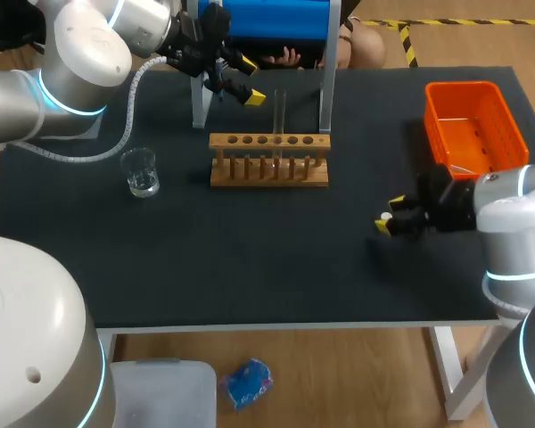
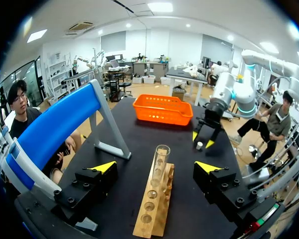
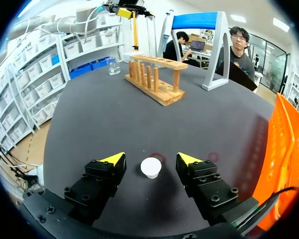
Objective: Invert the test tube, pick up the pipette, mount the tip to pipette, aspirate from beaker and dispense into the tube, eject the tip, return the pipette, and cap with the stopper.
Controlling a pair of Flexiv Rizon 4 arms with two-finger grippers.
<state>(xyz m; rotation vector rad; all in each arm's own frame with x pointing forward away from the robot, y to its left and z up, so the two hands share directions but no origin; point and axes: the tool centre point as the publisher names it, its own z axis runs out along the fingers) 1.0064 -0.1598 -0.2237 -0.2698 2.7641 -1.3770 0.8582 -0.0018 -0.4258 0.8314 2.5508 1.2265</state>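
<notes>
right claw (image 3: 152, 159) part open around the stopper (image 3: 151, 168), not touching it, toward the right edge of the bench (image 1: 250, 267). tiny, light, likely rubbery, so pinch its sides.

A wooden rack (image 1: 267, 162) stands mid-table on the black table (image 1: 250, 267), with a glass test tube (image 1: 279, 111) upright in one of its holes. Behind it is a stand (image 1: 325, 89) with a blue top. The left gripper (image 1: 252, 80) hangs just beside the tube's upper end, fingers spread. A beaker (image 1: 141, 172) sits left of the rack. The right gripper (image 1: 389, 216) is low near the orange basket (image 1: 464, 87), with a white stopper (image 1: 386, 217) between its tips.
</notes>
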